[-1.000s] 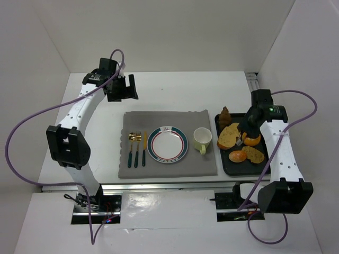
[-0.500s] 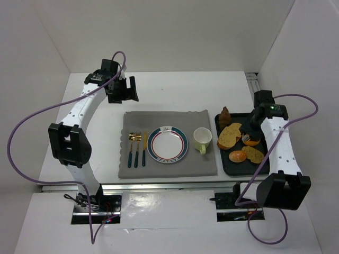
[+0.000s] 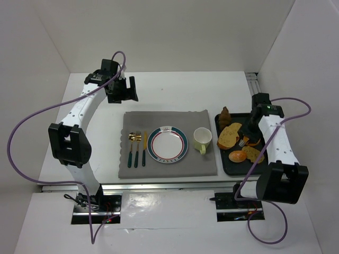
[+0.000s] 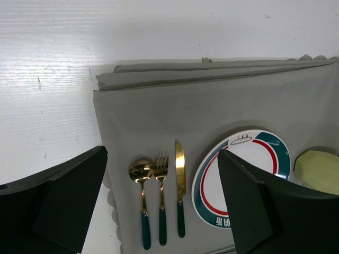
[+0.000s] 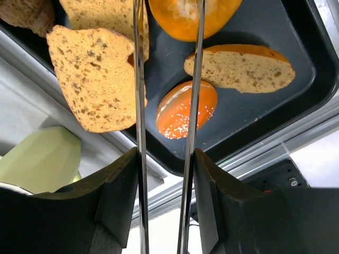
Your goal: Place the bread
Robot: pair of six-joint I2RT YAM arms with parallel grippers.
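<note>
Bench [image 3: 180, 87]: white; carries a grey mat [image 3: 159, 121] in the middle and a black tray [image 3: 222, 168] just to the mat's right.
Bread [image 5: 169, 18]: glossy orange ring bun, in the right half of the tray, beside the large slice and farther from the arm bases than the smaller slice; the right arm partly covers it in the top view.
Right claw [image 3: 245, 141]: over the tray at the bread. Its thin fingers [image 5: 139, 106] stand parallel with a gap. One passes the bun's edge, the other crosses its face. The tips run out of the wrist view, so I cannot tell whether the bun is grasped or free.
Left claw [image 3: 127, 90]: released, black fingers spread wide, nothing between them; held above the bench beyond the mat's far left corner.
Large slice [image 5: 90, 79]: brown, speckled, left part of the tray.
Smaller slice [image 5: 241, 69]: flat, near right part of the tray.
Oval roll [image 5: 186, 108]: orange, seeded, no hole; just left of the smaller slice.
Brown piece [image 3: 225, 115]: far left corner of the tray; kind unclear.
Cup [image 3: 202, 139]: pale green, on the mat's right end.
Plate [image 4: 238, 180]: white with green and red rings, mid-mat.
Cutlery: spoon [image 4: 141, 172], fork [image 4: 160, 169] and knife [image 4: 180, 159], side by side left of the plate.
</note>
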